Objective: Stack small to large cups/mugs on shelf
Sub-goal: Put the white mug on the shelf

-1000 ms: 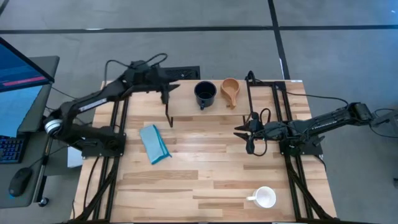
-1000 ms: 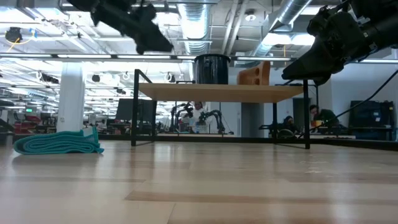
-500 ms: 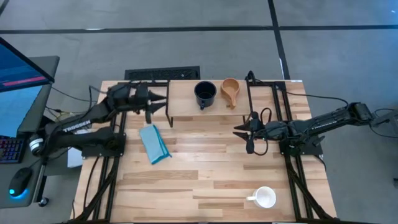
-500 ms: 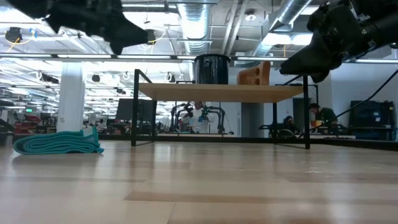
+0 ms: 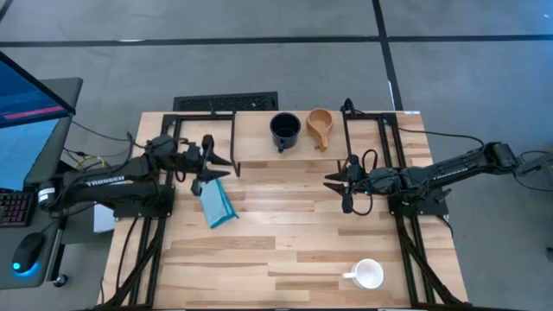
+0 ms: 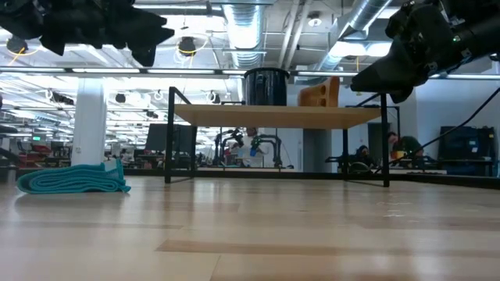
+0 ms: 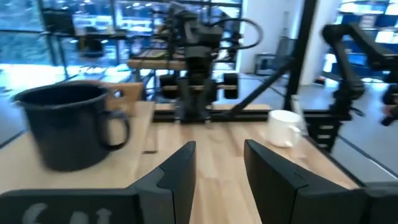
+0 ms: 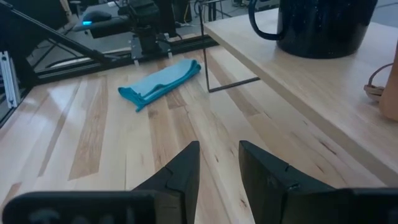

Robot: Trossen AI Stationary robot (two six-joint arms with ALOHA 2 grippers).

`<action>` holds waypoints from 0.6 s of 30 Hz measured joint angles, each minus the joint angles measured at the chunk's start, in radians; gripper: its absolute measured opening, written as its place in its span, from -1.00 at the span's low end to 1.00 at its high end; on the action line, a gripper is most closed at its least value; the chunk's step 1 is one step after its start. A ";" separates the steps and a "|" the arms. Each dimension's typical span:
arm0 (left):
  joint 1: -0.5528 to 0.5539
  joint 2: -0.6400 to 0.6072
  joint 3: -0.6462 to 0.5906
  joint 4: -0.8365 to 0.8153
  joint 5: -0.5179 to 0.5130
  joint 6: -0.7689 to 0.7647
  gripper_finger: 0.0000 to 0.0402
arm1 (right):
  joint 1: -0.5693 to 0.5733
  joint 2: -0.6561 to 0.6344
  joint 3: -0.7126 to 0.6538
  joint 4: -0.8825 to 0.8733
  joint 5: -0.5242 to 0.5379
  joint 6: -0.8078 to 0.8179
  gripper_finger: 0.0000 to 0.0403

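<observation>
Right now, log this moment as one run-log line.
dark mug, tan wooden cup: on shelf | white mug: on table | left gripper, right gripper: open, empty

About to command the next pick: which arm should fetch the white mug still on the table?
Right, probably. The white mug sits on the table's right side, nearer the right gripper, which hovers open over bare wood. The left gripper is open above the blue folded cloth, across the table.

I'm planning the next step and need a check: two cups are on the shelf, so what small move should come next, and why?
Probably the right gripper, open and idle beside the low wooden shelf, should swing toward the white handled mug, alone on the tabletop's near right part. The dark navy mug and tan wooden cup already sit on the shelf; the left gripper hovers by the blue folded cloth.
</observation>
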 joint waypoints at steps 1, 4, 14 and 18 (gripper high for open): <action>-0.014 0.000 0.000 0.007 0.000 0.001 -0.37 | 0.000 0.000 0.000 0.000 0.000 0.000 -0.33; -0.041 0.000 0.000 0.004 -0.008 0.031 -0.37 | 0.000 0.000 0.000 0.000 0.000 0.000 -0.33; -0.152 0.049 0.000 -0.002 -0.200 0.074 -0.65 | 0.013 0.000 0.000 -0.001 -0.003 0.017 -0.33; -0.194 0.072 -0.014 -0.001 -0.250 0.071 -0.90 | 0.023 0.000 0.000 -0.002 -0.004 0.015 -0.33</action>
